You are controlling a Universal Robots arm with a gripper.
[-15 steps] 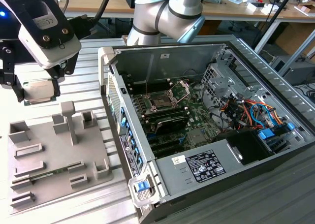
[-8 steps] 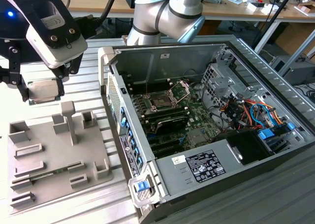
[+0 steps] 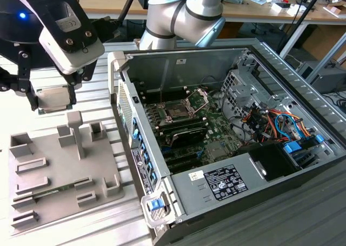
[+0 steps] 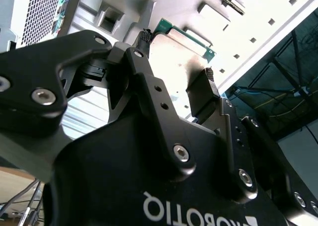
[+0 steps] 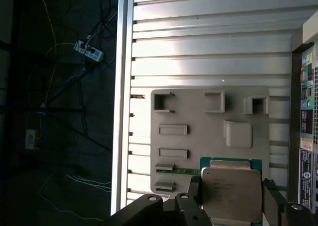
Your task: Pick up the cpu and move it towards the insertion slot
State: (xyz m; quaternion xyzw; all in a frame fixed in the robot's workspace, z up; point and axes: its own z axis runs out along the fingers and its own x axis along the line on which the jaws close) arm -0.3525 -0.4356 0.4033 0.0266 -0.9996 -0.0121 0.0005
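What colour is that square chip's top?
The cpu top is pale silver, green-edged; best in the first wrist view.

My gripper [image 4: 176, 57] is black matt metal with small shiny screws. The cpu [image 5: 231, 193] has a pale silver metal top, smooth and dull, on a green board. The holder [image 5: 208, 131] looks like grey matt plastic. The table [image 5: 198, 37] is ribbed bare metal, a little glossy.

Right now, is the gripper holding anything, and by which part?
Yes: the gripper pinches the square chip by two opposite side edges, in the air above the grey tray.
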